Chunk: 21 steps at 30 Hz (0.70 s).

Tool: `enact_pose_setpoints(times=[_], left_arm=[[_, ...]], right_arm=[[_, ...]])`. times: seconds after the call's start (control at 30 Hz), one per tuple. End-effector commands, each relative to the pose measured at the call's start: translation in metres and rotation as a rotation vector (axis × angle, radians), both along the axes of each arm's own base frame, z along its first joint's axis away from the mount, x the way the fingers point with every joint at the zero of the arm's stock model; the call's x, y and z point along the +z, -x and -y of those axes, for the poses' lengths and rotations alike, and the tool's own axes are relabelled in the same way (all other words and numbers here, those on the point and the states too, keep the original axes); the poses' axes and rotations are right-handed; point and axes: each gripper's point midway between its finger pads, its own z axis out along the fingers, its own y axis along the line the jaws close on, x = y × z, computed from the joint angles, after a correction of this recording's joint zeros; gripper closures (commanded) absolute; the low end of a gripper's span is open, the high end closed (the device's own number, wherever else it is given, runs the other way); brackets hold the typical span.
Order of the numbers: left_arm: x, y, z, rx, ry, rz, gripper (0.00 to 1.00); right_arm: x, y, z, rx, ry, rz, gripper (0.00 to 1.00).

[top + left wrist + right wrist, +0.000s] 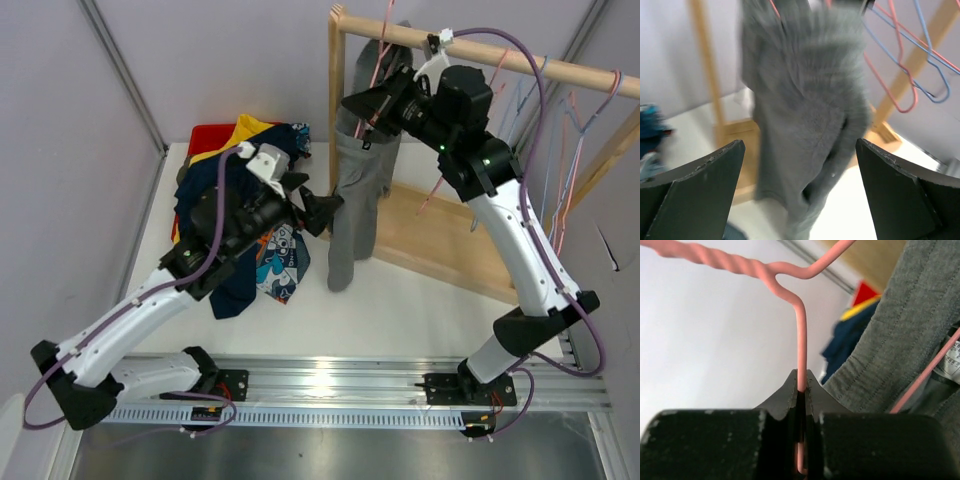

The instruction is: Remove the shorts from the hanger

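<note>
**Right gripper (801, 377) clamped on pink hanger (801, 330)**

The jaws are closed on the wire just below its twisted neck, with the grey shorts (355, 190) hanging from it under the wooden rail (520, 62). The left gripper (318, 208) stands wide open just beside the shorts' lower half (the fabric blurs in its wrist view). Other shorts (275, 255) lie heaped on the desk (420, 300).

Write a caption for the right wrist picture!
Right fingers pinch the pink hanger beside the grey shorts.

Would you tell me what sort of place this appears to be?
Probably a robot lab test cell: plain grey walls, an aluminium mounting rail, and a wooden rack with wire hangers.
</note>
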Motion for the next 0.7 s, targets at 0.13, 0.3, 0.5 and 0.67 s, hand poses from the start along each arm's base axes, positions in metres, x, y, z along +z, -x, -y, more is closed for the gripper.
enact_pose_setpoints(times=[0.13,0.3,0.5,0.67], left_arm=[[0.0,0.015,0.059,-0.204,0.071,0.019,0.01],[-0.009,0.012,0.073,-0.211,0.082,0.008,0.01],[0.007,0.031,0.081,-0.228,0.122,0.041,0.18],[0.001,0.025,0.084,-0.186,0.138,0.037,0.98]], right_arm=[[0.151,0.084,0.031,0.054,-0.222,0.42,1.0],[0.149,0.09,0.03,0.074,-0.242,0.395,1.0],[0.147,0.096,0.036,0.066,-0.249,0.395,1.0],[0.144,0.103,0.035,0.089,-0.271,0.378,1.0]])
